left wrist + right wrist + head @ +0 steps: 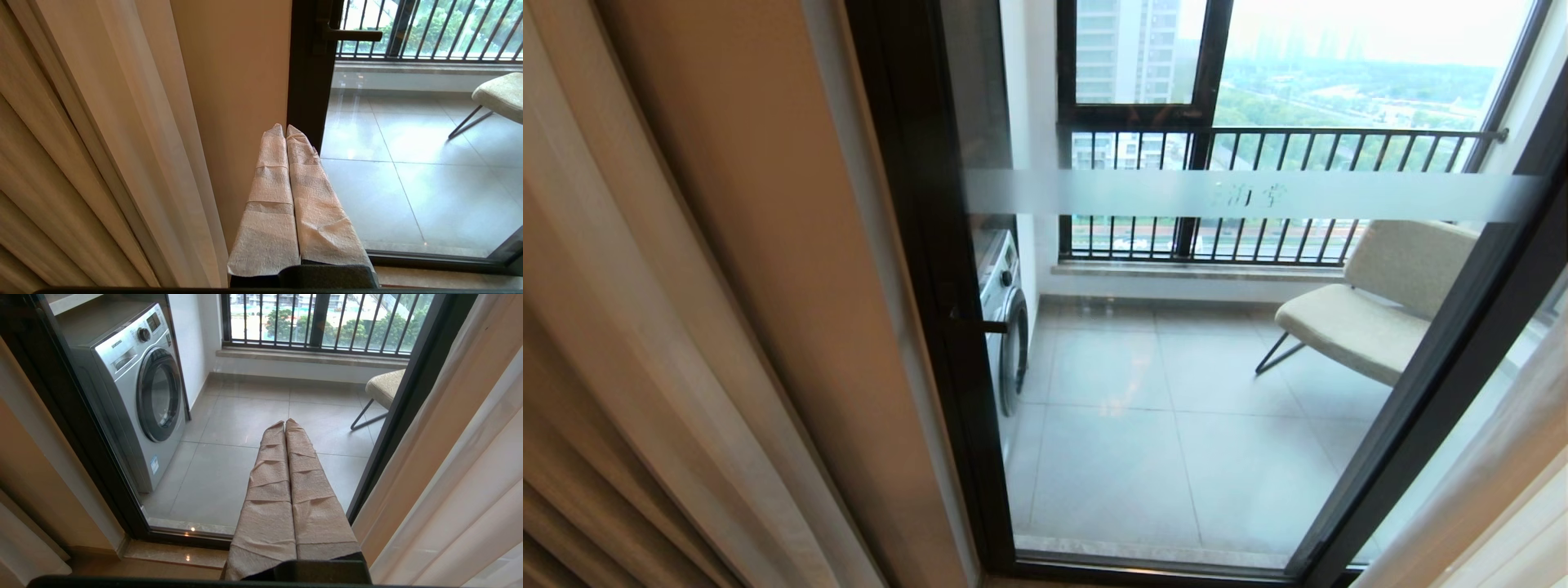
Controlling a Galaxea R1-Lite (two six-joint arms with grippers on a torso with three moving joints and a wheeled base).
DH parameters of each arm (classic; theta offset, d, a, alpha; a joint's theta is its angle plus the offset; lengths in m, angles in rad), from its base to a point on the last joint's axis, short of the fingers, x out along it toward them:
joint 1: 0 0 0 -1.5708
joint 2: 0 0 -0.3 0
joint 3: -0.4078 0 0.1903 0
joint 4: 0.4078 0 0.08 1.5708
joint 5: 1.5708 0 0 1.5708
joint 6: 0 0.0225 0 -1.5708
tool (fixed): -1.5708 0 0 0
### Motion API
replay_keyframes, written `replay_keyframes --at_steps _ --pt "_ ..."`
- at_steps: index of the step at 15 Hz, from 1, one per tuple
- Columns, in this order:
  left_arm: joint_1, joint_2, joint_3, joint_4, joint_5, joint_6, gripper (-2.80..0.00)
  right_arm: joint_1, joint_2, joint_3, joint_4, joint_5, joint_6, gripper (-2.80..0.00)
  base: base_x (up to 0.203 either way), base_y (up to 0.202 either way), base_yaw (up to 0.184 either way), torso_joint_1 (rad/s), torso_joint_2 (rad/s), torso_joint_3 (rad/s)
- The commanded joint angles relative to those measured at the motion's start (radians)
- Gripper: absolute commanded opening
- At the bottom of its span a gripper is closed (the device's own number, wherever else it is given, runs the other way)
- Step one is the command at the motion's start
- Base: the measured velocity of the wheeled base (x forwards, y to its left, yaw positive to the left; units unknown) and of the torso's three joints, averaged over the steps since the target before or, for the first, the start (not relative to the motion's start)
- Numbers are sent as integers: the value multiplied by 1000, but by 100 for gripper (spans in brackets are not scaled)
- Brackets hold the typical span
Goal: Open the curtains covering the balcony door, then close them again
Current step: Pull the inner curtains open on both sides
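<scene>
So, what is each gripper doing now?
Left gripper: shut, holding nothing.
Right gripper: shut, holding nothing.

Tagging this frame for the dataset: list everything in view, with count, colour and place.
curtains: two bunches, beige drape with cream sheer, drawn to either side of the door
balcony door: one, black frame, glass with frosted strip, centre, uncovered
washing machine: one, silver, on the balcony, left
chair: one, beige seat on dark legs, on the balcony, right
railing: one, black bars, across the far window
floor tiles: grey, on the balcony
left claw: one, fingers wrapped in pale cloth, shut, empty, near the left curtain
right claw: one, wrapped alike, shut, empty, facing the glass
</scene>
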Motion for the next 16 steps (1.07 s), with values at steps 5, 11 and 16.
replay_keyframes --at_steps 5,11,16 --pt "0 -2 0 0 0 0 -280 0 0 0 0 0 0 -280 0 0 0 0 0 0" --pt "0 -2 0 0 -1 0 -280 0 0 0 0 0 0 -280 2 -119 3 4 2 1" --pt "0 -2 0 0 -1 0 -280 0 0 0 0 0 0 -280 0 -191 0 1 4 4"
